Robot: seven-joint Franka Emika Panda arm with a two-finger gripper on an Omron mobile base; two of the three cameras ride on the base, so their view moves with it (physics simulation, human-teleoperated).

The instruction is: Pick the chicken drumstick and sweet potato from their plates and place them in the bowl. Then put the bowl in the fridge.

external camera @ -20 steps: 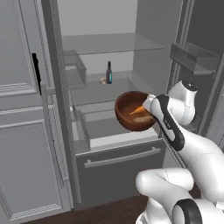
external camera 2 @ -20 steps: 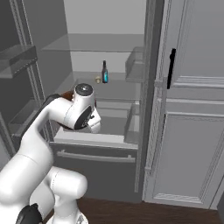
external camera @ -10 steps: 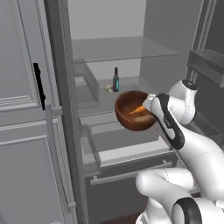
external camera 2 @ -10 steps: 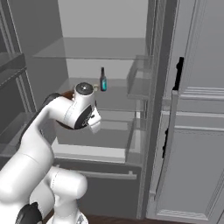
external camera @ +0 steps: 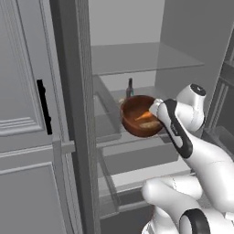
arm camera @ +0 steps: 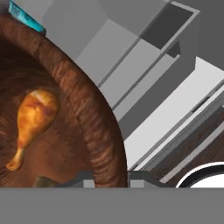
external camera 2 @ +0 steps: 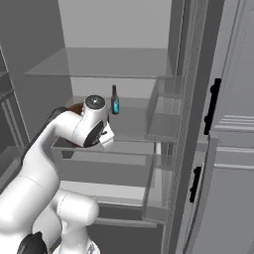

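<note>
Fridge (external camera: 137,59) open, glass shelves bare but for a small dark bottle (external camera: 130,87) and a small tan item toward the back edge. Bowl (external camera: 139,116) held aloft before the middle shelf's front edge, chicken drumstick (arm camera: 30,120) inside; sweet potato too. Gripper (external camera: 153,109) at the bowl's rim, evidently clamped on it. Final step: ease forward, lower onto shelf, release.

Grey kitchen, panelled cabinetry
Panelled cabinet doors (external camera: 23,114) with black handles (external camera: 43,107) are standing alongside; even, flat light is falling.
</note>
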